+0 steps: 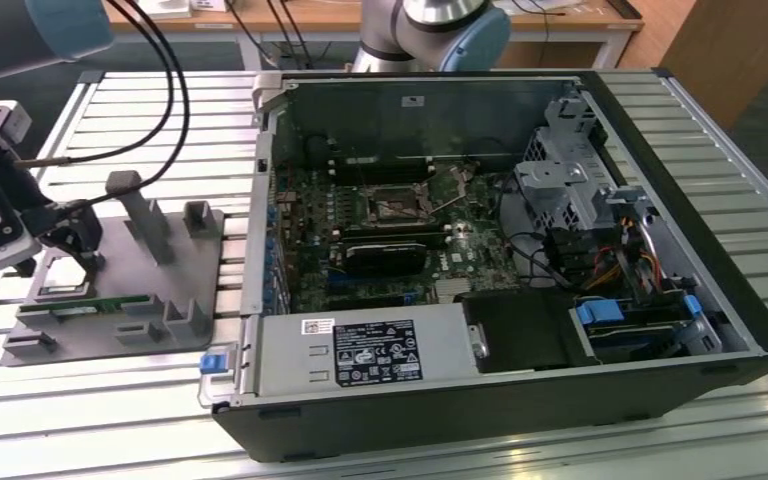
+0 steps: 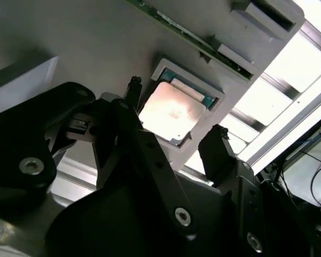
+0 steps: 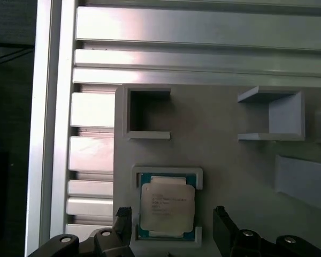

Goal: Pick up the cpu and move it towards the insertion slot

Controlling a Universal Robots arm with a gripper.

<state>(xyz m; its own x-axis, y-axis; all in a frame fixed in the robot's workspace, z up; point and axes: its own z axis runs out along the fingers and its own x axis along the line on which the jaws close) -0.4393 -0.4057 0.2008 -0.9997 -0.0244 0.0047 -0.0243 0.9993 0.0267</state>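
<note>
First wrist view: my gripper (image 3: pixel 172 220) hangs spread wide over the grey fixture plate (image 3: pixel 230 160), straddling the cpu (image 3: pixel 166 203), not clamped on it; it lies flat in the plate's framed recess.

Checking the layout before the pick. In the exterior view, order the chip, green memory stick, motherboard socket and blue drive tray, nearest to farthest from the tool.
1. Chip: on the grey plate, right under the tool.
2. Memory stick: beside it on that plate.
3. Socket: middle of the case.
4. Blue drive tray: case's far corner.
</note>
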